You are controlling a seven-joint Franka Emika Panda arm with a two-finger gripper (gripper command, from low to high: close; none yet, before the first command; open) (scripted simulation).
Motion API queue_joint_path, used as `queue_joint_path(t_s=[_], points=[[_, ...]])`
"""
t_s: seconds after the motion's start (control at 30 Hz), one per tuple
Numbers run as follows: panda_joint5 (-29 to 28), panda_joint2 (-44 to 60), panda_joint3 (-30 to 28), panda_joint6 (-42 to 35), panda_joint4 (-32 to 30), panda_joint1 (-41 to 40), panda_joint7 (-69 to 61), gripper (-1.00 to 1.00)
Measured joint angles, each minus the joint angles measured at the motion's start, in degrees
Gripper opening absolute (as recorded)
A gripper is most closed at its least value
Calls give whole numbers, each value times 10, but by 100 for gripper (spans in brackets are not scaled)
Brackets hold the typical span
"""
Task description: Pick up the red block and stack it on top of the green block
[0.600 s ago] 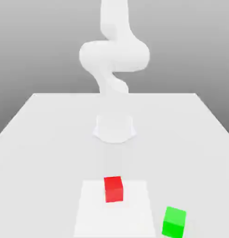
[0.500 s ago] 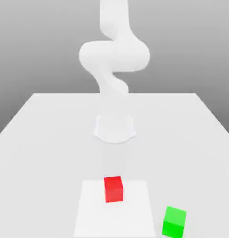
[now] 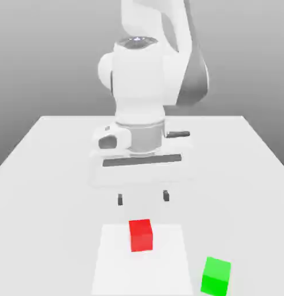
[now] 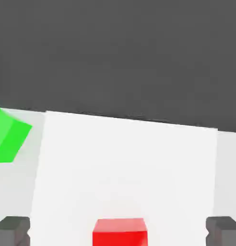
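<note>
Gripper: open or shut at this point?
Open: the gripper has its two dark fingertips well apart, and the red block sits between them in the hand view, touching neither.

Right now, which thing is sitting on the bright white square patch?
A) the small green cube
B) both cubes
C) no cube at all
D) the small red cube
D: the small red matte cube sits on the bright white square patch, while the small green matte cube lies off to its side.
</note>
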Motion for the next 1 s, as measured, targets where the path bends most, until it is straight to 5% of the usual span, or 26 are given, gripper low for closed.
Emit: queue_joint_path(t_s=[0.23,0.27,0.5,0.73,1.0], points=[[23,143,24,119,8,-18,-20,0],[25,154,28,129,10,-21,-22,-100],[21,153,28,128,9,-22,-19,-100],[-7,25,17,18,-8,-18,1,-100],[-34,74,95,-79,138,26,-35,-100]])
